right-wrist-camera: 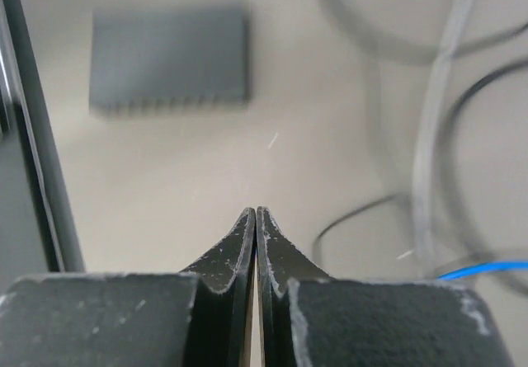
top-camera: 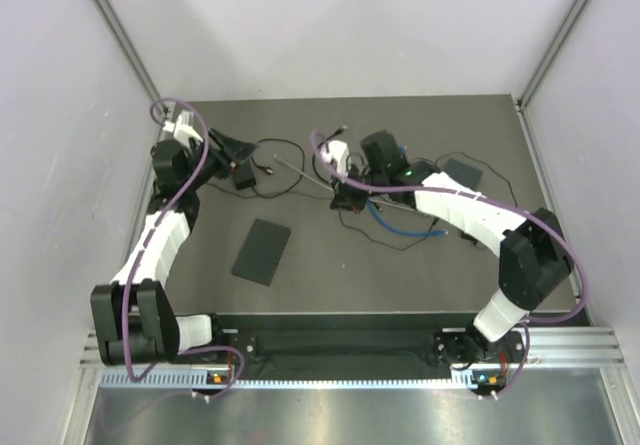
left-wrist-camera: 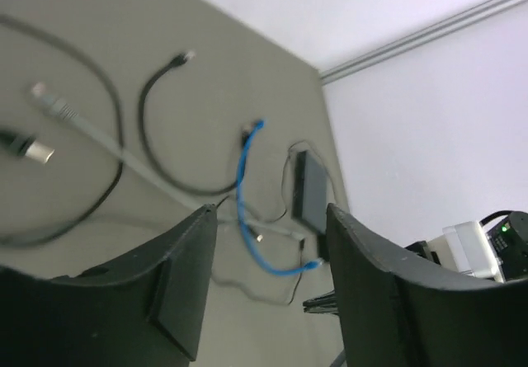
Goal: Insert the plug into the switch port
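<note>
In the right wrist view the flat dark grey rectangular box (right-wrist-camera: 169, 58) is blurred, its ridged edge unreadable. The thin blue cable (right-wrist-camera: 495, 268) runs off the picture's right edge. In the left wrist view the black metal-tipped plug (left-wrist-camera: 29, 147) is smeared.

A: Colours by the left gripper (left-wrist-camera: 271, 227)?
B: Its fingers (left-wrist-camera: 177, 301) are black. Blue cable (left-wrist-camera: 239, 194) shows between them, grey cable (left-wrist-camera: 91, 132) and black cable (left-wrist-camera: 141, 115) to their left.
A: Table (left-wrist-camera: 206, 70)?
B: Olive-grey (one flat tone). Dark grey slab (right-wrist-camera: 169, 58) ahead of the black right gripper (right-wrist-camera: 256, 217).
</note>
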